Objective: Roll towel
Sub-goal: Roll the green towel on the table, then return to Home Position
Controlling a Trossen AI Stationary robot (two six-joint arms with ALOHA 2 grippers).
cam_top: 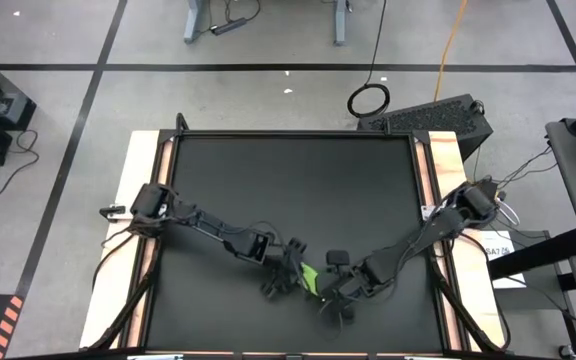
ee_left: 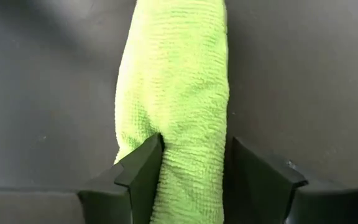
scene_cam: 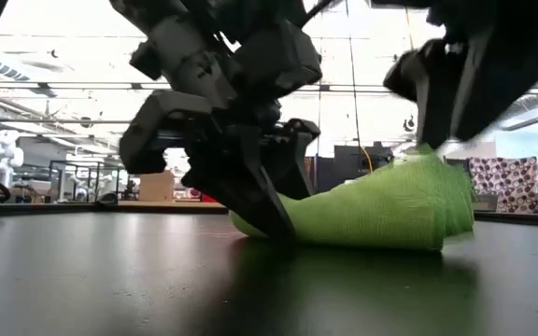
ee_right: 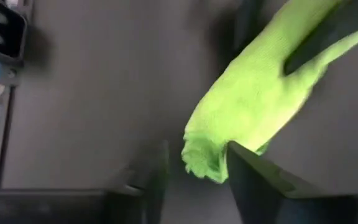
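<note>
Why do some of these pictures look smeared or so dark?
Right wrist view: the towel is streaked with motion blur. Low view: bright room lights behind turn the arms into dark, soft shapes, and the black table mirrors the towel faintly. Left wrist view: sharp, the weave plain to see. High view: evenly lit.

Bright ceiling strip lights glaring in low view, foreground arms backlit dark, right wrist view motion-blurred

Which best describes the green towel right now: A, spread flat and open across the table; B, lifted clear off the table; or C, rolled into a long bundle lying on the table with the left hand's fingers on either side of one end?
C: the towel is a rolled bundle on the table, with the left hand straddling one end.
</note>
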